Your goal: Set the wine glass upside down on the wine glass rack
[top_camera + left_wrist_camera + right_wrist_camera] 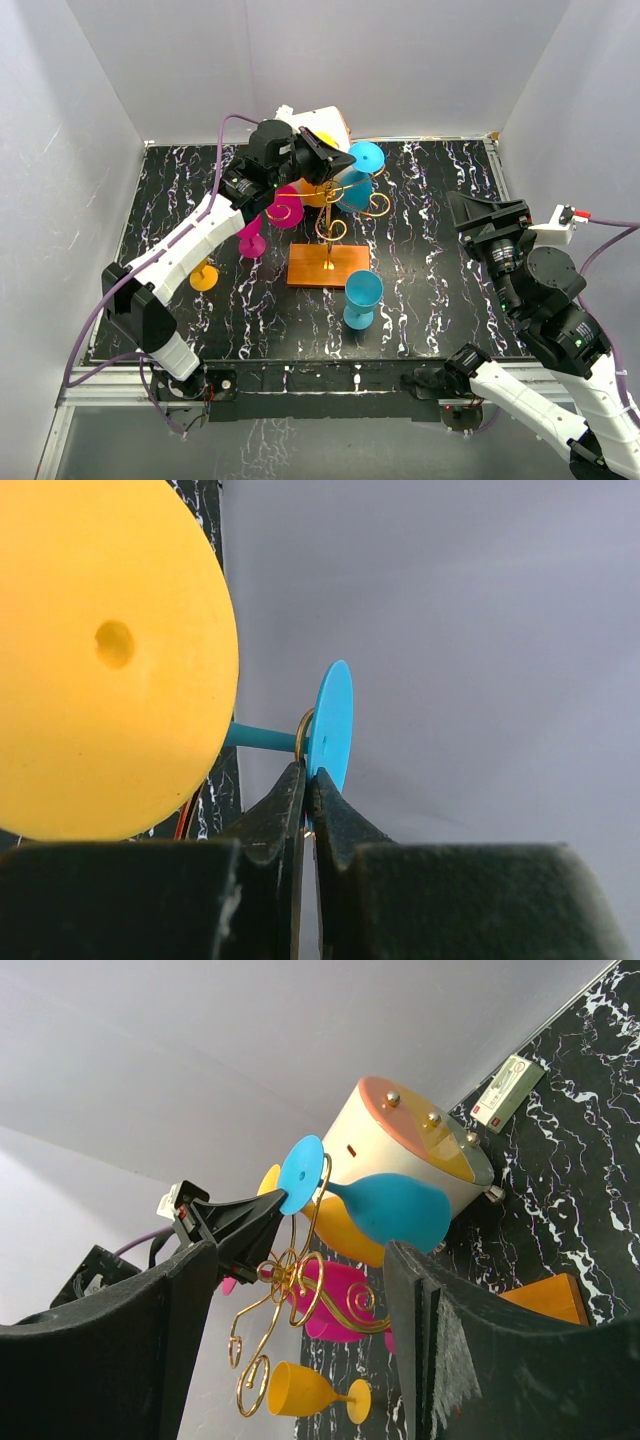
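Cyan-blue wine glass (398,1210) at black left gripper (305,775); yellow glass (100,650) and magenta glass (335,1295) near it. Gold wire rack (330,225), orange-brown base (328,266). Black worktop (440,200), white marbled veining.

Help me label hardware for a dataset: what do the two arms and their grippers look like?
Both the left arm and right arm have white link shells with black joint housings. The left gripper and right gripper are black with wedge-shaped tapering fingers. A purple cable trails along each arm.
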### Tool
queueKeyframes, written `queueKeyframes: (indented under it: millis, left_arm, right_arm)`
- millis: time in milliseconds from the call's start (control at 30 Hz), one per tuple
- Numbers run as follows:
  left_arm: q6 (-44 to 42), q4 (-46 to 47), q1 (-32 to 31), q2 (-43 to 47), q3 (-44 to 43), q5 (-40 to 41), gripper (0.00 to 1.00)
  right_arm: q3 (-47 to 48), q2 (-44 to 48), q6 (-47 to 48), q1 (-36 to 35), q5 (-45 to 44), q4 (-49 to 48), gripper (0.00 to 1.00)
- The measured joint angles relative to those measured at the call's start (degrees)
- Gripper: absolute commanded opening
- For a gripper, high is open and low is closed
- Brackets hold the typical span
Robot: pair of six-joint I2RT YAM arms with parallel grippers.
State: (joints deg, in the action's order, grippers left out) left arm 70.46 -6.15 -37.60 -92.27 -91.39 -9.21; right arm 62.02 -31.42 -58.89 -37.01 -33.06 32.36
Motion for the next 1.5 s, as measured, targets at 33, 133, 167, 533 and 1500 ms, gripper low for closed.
queueKeyframes:
  millis: [33,133,167,533,1500]
  left_arm:
    - [-0.11,-0.15,0.00,0.02,-0.02,-0.02,0.08]
    - [-0.90,-1.20,0.00,0.00,-0.26,-0.02,0.13]
    - [-1.11,-1.77,0.00,0.02,-0.42,-0.04,0.14]
    - [-3.82,-6.05,0.00,0.00,-4.31,-0.22,0.26]
    - [-21.84,-5.60,0.42,18.82,0.87,-7.98,0.50]
  right_arm:
    - [0.00,0.00,0.00,0.00,0.00,0.00,0.65]
    - [0.00,0.00,-0.13,0.00,0.00,0.00,0.65]
    - [0.00,0.04,-0.15,0.00,0.00,0.00,0.65]
    - [-0.04,0.09,-0.42,0.00,0.00,0.04,0.65]
    - [-12.24,-5.88,9.46,0.00,20.94,8.07,0.74]
